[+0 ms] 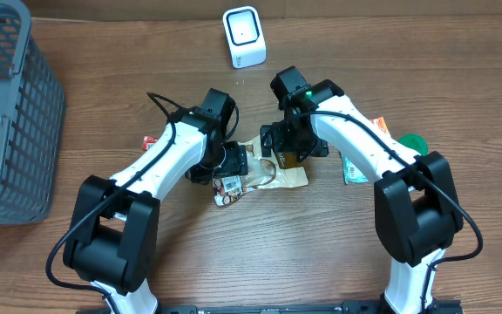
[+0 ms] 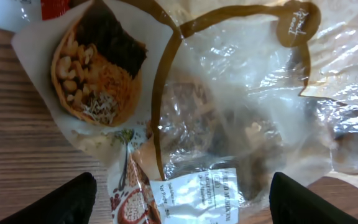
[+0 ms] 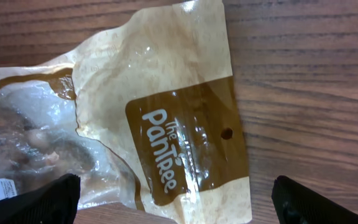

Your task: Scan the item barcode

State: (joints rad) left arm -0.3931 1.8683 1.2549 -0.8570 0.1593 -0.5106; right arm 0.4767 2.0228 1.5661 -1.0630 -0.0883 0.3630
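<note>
Left wrist view shows the left gripper (image 2: 182, 208) with its fingers spread wide and nothing pinched, hanging just over the pouch (image 2: 229, 112), whose white label (image 2: 197, 196) lies between the fingertips. The right gripper (image 3: 173, 208) is likewise fully parted and empty, above the pouch's brown header end. The pouch lies flat near the middle of the table (image 1: 234, 262), with both arms bent over it. The step in hand looks like taking hold of it. I would close on a sealed edge or the stiff header rather than the slack film, and keep clear of the label, since a finger or a crease across it would likely spoil the read. With one gripper at each end, the film could be drawn taut so the label faces the scanner (image 1: 243, 37), the white box near the far edge. Whether the label bears the bars is too blurred to tell. Dark, lumpy snack pieces show through the pouch's clear window. A grey basket (image 1: 7, 113) sits at the left edge; the part in view holds nothing I can see.
</note>
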